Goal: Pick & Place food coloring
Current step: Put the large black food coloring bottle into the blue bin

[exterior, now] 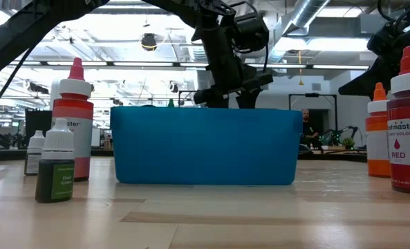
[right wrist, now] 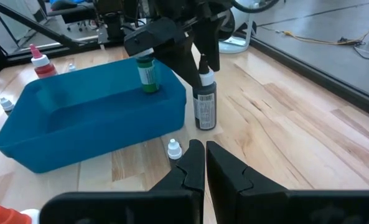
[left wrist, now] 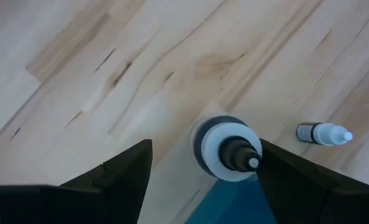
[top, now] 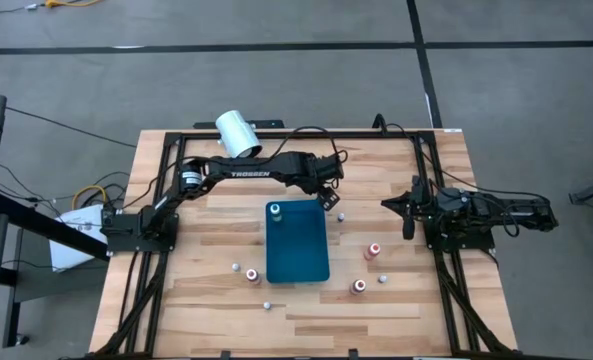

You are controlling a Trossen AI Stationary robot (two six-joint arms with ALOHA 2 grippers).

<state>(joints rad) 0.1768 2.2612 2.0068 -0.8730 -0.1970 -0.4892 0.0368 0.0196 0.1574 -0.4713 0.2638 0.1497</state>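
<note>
The left gripper [top: 328, 196] is held over the table [top: 416, 300] just beyond the far right corner of the blue tray [top: 298, 262], its fingers [left wrist: 119, 177] spread wide to either side of a dark bottle with a white collar [left wrist: 226, 148] that stands upright on the wood between them. Nothing is gripped — a gap shows on one side of the bottle. In the right wrist view the same dark bottle [right wrist: 205, 106] is seen just outside the tray's corner, not touching its wall as far as can be told.

One green-topped bottle [top: 275, 209] stands upright inside the tray, in its far left corner. The rest of the food coloring is scattered on the table: a small pale bottle [top: 341, 216] lies just to the right of the tray, a red-topped and [top: 358, 286] an orange-topped bottle stand farther right, and a red-topped bottle [top: 253, 274] stands at the tray's near left side with small pale ones close by.

The right gripper [top: 408, 208] is parked at the table's right side, well apart from the tray — its fingers [right wrist: 190, 167] are pressed together on nothing.

A large white cylinder [top: 238, 134] lies at the table's far edge.
</note>
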